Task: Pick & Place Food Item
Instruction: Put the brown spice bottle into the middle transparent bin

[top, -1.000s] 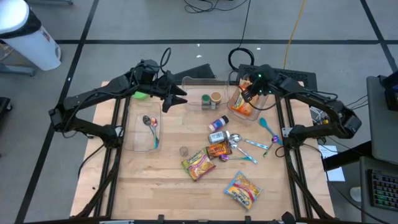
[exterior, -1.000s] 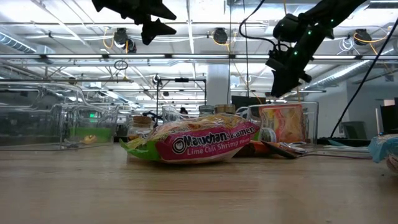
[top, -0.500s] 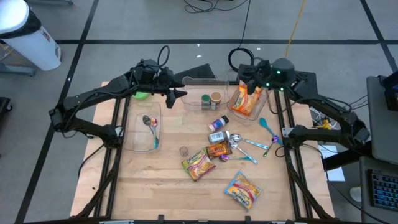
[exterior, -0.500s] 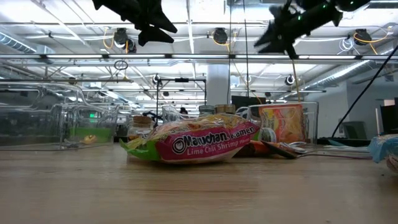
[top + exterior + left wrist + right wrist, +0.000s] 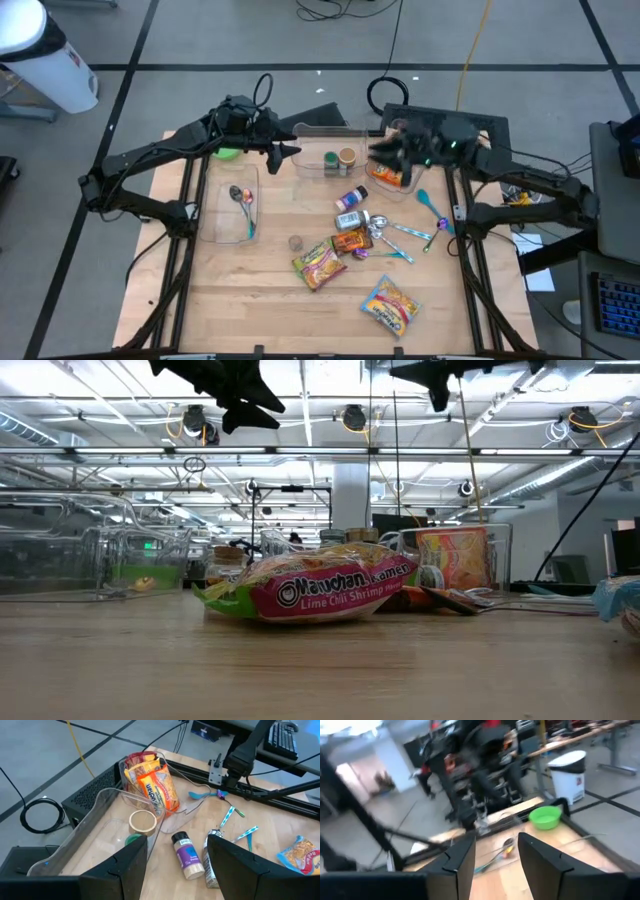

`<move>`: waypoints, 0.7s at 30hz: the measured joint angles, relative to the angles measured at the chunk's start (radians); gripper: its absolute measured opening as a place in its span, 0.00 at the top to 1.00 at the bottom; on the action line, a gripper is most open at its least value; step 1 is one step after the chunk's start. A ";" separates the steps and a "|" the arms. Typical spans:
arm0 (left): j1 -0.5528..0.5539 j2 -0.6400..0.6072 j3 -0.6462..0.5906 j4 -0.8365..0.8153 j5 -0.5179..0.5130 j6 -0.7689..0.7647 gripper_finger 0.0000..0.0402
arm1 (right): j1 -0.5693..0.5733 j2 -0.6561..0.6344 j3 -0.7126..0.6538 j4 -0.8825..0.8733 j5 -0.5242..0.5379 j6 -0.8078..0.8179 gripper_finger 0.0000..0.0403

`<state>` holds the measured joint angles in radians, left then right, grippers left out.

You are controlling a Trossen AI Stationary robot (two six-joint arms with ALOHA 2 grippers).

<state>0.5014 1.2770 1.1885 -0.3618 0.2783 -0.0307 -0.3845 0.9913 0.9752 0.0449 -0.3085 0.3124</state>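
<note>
Two dark robot arms hang above a wooden desk (image 5: 250,290) scattered with food packets and utensils. The right gripper (image 5: 382,152) is raised, its fingers spread apart and holding nothing; just beyond them, toward the arm's own side, an orange noodle packet (image 5: 390,172) stands upright in a clear bin (image 5: 131,784). The left gripper (image 5: 288,152) hovers at the far end of the desk, fingers also spread and empty, with a long clear tray (image 5: 325,150) holding two small jars just past their tips. A Maruchan ramen packet (image 5: 305,588) lies well short of both grippers, mid-desk.
</note>
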 joint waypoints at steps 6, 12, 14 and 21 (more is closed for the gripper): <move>0.000 0.000 0.000 0.000 0.000 0.000 0.47 | 0.252 0.111 0.000 0.026 0.245 -0.118 0.66; 0.000 0.000 0.000 0.000 0.000 0.000 0.47 | 0.370 0.226 0.000 0.114 0.282 -0.153 0.66; 0.000 0.000 0.000 0.004 0.000 0.000 0.47 | 0.385 0.247 0.000 0.110 0.285 -0.150 0.66; 0.000 0.000 0.000 0.027 0.000 0.000 0.47 | 0.361 0.272 0.000 0.109 0.289 -0.178 0.66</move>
<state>0.5014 1.2770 1.1885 -0.3344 0.2780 -0.0303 -0.0239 1.2629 0.9752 0.1539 -0.0196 0.1344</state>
